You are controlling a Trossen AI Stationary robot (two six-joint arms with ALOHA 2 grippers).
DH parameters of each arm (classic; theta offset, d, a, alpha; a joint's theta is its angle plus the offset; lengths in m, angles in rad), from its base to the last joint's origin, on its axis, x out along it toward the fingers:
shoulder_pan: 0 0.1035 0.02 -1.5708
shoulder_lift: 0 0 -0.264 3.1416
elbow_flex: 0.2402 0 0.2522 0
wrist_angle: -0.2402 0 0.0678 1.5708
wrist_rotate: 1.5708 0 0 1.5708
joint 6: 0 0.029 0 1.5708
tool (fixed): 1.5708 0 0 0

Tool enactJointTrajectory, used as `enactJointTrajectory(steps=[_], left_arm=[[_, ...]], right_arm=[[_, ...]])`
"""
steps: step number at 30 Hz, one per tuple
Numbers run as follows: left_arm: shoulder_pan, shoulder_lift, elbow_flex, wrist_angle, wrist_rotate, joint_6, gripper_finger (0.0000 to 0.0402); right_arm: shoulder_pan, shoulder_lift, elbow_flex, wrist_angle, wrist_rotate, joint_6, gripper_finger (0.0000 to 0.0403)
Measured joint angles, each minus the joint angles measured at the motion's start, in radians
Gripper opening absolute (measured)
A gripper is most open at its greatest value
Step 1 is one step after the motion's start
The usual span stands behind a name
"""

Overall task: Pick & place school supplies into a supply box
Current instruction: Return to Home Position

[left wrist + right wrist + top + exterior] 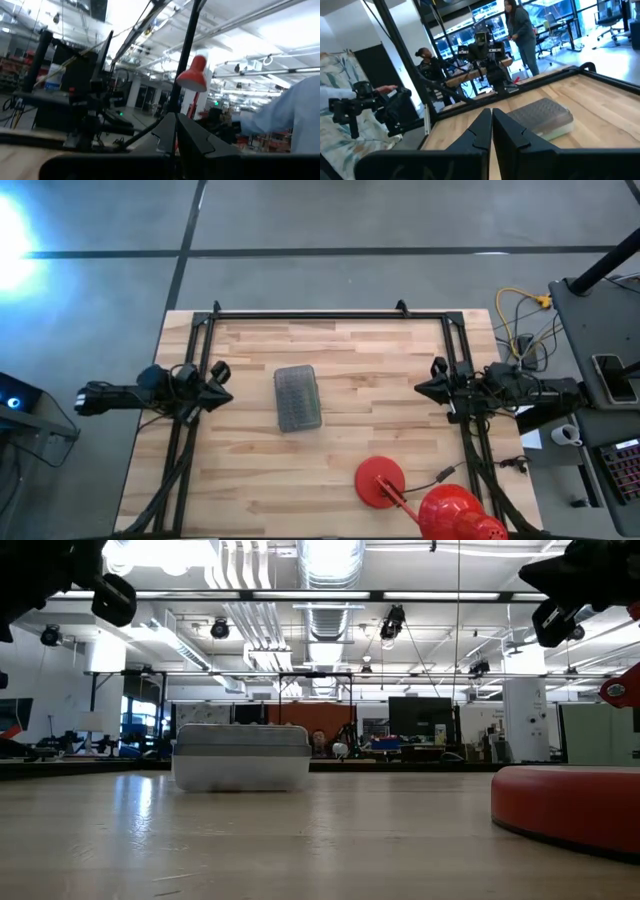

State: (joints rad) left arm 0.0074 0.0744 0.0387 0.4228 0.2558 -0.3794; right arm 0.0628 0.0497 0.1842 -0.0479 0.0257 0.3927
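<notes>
The supply box (298,398), a clear case with a grey grid lid, rests flat on the table's middle with its lid shut; it also shows as the box (241,756) in the low view and the box (540,117) in the right wrist view. No scissors, pens or pencils are in view. My left gripper (226,391) hovers shut at the table's left side, left of the box. My right gripper (421,388) hovers shut at the table's right side, right of the box. In their wrist views the left gripper (176,131) and the right gripper (491,125) show fingertips together.
A red lamp with a round base (380,481) and its shade (455,516) stands at the near right of the table; the base (570,802) shows in the low view. A black frame (330,314) runs along the far edge and sides. People stand beyond the table (519,35).
</notes>
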Motion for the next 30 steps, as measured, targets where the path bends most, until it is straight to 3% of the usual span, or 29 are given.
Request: enactJointTrajectory(steps=[6, 12, 16, 30], left_arm=[[0.001, -0.045, -0.021, -0.013, 0.001, 0.0, 0.0001], [0.001, -0.071, -0.028, -0.054, -0.001, 0.001, 0.0001], [0.002, -0.054, -0.028, -0.071, 0.0, 0.001, 0.0001], [0.002, 0.076, -0.028, -0.069, 0.0, 0.0, 0.0001]], right_arm=[[0.0, 0.007, -0.016, 0.025, 0.0, 0.0, 0.0009], [0.0, -0.05, -0.176, 0.199, 0.001, 0.001, 0.0009], [0.003, -0.05, -0.175, 0.061, 0.003, 0.0, 0.0009], [0.052, -0.048, -0.175, 0.076, 0.001, 0.0, 0.0009]])
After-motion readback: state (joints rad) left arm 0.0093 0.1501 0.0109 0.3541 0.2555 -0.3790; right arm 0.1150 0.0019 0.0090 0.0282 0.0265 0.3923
